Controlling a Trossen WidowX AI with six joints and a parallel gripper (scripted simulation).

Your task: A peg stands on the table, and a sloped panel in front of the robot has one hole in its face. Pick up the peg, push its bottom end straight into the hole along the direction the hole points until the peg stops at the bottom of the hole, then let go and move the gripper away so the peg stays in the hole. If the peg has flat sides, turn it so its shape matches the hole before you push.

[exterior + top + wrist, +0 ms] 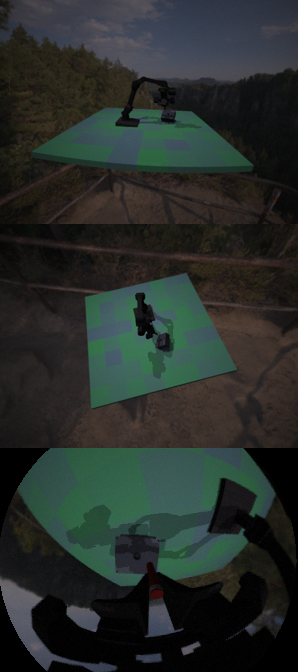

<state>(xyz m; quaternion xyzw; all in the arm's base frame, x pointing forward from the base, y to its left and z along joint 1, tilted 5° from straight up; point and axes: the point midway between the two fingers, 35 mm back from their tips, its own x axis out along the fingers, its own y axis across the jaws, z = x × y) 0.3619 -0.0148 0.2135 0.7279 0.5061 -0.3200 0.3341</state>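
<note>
A red peg is held between the fingertips of my gripper, which is shut on it. Its far end points toward the panel in the wrist view. The dark grey sloped panel stands on the table, with a small dark hole near the middle of its face. The peg's far end is apart from the hole in the wrist view, to the right of it and lower in the picture. In the exterior view the gripper is above the panel, slightly left. The peg's cross-section is too small and dark to tell.
The green and blue patched table carries the panel and the arm's dark base. The arm bends over from the base toward the panel. Shadows of the arm fall on the table and across the panel's face.
</note>
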